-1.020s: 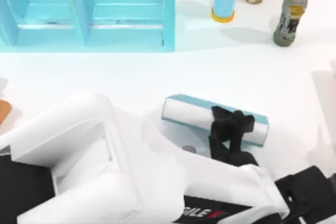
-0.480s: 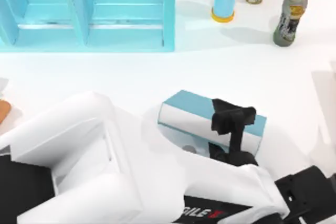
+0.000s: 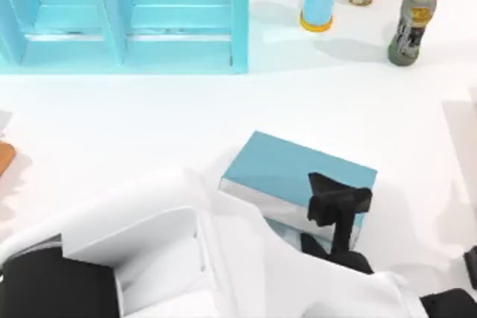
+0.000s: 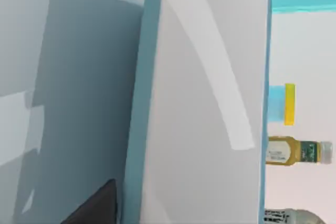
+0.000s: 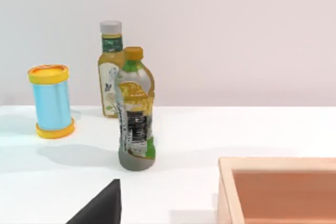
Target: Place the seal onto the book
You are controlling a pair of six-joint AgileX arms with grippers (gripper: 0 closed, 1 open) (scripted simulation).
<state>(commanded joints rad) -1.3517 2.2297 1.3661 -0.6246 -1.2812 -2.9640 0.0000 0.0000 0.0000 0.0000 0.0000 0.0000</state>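
Left pincer (image 3: 337, 205) at the teal book's (image 3: 294, 165) 5 o'clock edge, its grip impossible to tell, book on white counter (image 3: 149, 124), shelf unit (image 3: 123, 13) at 11 o'clock

The book (image 3: 287, 167) is covered in a smooth, matt teal board, and its page edges are rendered as plain white paper, seen close in the left wrist view (image 4: 205, 103). The table (image 3: 149, 117) is finished in smooth matt white. The left gripper (image 3: 337, 202) is made of matt black plastic, and the arm shell behind it of white plastic. The shelf unit (image 3: 123, 13) is coated in smooth light blue. The bottles (image 5: 135, 124) are given glossy plastic with printed labels.
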